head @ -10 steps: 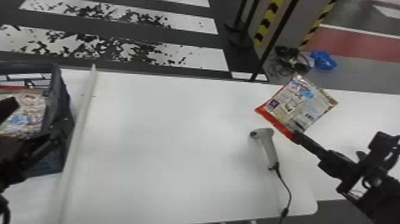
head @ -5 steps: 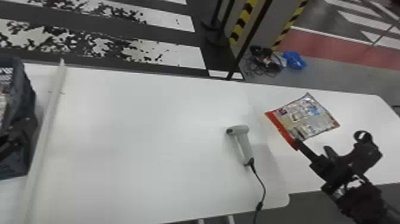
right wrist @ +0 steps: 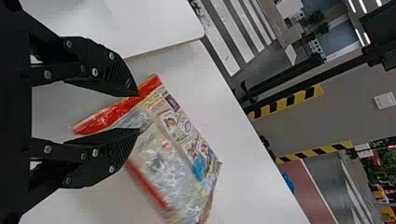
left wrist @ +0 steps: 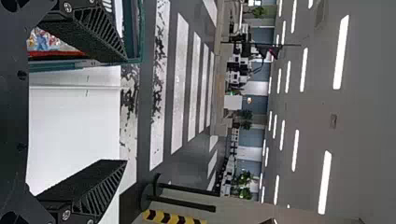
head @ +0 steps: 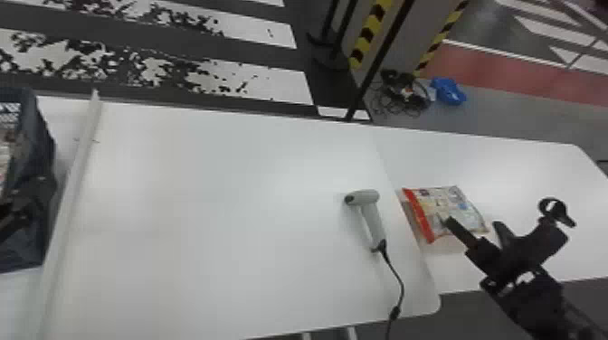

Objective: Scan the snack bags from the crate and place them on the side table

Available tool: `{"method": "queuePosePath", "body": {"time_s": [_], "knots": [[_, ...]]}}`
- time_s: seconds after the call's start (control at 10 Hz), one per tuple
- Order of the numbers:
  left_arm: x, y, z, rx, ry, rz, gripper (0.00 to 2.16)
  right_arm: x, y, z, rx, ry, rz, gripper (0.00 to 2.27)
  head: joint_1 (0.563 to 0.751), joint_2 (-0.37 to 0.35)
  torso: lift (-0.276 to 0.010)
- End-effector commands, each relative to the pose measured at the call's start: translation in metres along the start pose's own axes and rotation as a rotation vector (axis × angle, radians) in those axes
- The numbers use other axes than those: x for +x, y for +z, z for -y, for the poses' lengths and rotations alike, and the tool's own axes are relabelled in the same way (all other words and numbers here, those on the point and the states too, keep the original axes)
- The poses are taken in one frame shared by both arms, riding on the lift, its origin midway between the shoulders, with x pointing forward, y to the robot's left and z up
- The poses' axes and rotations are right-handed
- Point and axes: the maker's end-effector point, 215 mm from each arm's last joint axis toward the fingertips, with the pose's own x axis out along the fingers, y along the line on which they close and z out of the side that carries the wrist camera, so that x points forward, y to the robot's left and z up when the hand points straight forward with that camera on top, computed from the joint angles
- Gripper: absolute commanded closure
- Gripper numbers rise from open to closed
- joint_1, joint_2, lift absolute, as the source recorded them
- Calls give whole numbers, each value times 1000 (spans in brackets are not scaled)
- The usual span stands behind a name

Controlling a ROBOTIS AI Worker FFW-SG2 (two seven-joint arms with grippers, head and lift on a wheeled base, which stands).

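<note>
The snack bag (head: 445, 205), with a red edge, lies on the white side table (head: 529, 167). My right gripper (head: 475, 224) is open just above it; in the right wrist view the fingers of the right gripper (right wrist: 138, 112) stand apart over the bag (right wrist: 177, 163) near its red end. At the left edge, my left gripper (head: 20, 214) is by the dark crate (head: 38, 149). In the left wrist view, the left gripper (left wrist: 126, 110) stands open with nothing held, and bags (left wrist: 49, 42) show in the crate beside one finger. The scanner (head: 372, 217) rests on the main table.
A raised white strip (head: 74, 181) runs across the main table (head: 217, 203) beside the crate. The scanner's black cable (head: 400, 282) trails over the front edge. Behind the tables stand a dark pole (head: 377, 63) and striped posts; cables and a blue item (head: 448, 91) lie on the floor.
The head view has swung right. The bag, earlier held up by my right gripper, has come down onto the side table, and that gripper has let go.
</note>
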Motion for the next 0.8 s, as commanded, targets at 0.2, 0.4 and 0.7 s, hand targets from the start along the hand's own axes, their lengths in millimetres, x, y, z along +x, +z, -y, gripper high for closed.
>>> {"method": "queuePosePath", "body": {"time_s": [0.2,0.4,0.7], "knots": [[4,4,1,-3,-1,10,107,-18,33,-33,-87,14,132,63,695,-350,-94],[7,1,1,2,-5,4,107,-37,31,-96,-155,95,170,63,695,-350,-94],[10,2,4,18,-7,36,103,-65,-9,-228,-300,265,226,63,695,-344,-94]]}}
